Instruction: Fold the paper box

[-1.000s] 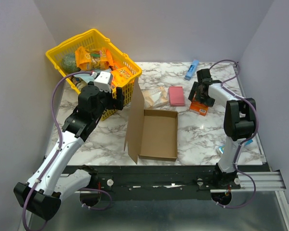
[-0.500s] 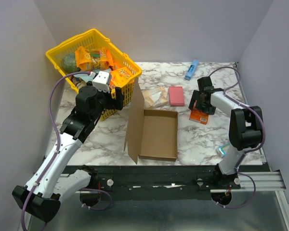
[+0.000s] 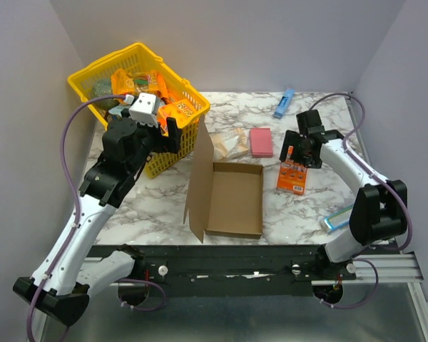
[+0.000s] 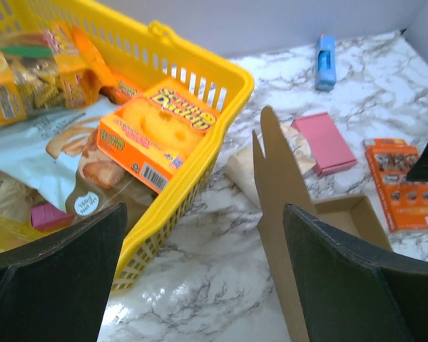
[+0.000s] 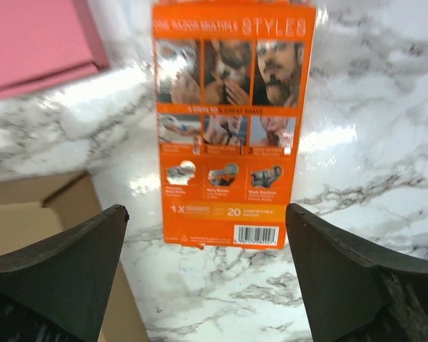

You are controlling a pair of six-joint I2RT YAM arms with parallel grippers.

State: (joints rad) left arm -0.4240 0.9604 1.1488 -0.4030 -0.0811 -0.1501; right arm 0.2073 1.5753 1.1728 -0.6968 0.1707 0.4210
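The left claw (image 3: 167, 134) stands fully open and holds nothing. It hangs at the front right corner of the yellow basket (image 3: 100, 68), which is packed with snack packets. Its two dark fingers (image 4: 57, 278) frame the basket's edge on one side and the tall brown flap on the other.

The right claw (image 3: 304, 148) is also spread as wide as it goes, with nothing gripped. It hovers above the far end of an orange printed box (image 5: 232, 128) that lies flat on the counter (image 3: 157, 199), its barcode end toward the camera. Whether the fingertips touch that box cannot be told.

The paper box (image 3: 234, 201) sits in the middle of the counter, near the front edge, between the two arms. It is a shallow open tray of plain brown cardboard, with one large flap standing upright along its left side. That flap rises between the left claw and the tray. The orange box lies just beside the tray's right far corner.

Behind the tray lie a crumpled clear wrapper (image 3: 228, 144) and a pink flat item (image 3: 261, 141), with a blue item (image 3: 284, 102) further back.
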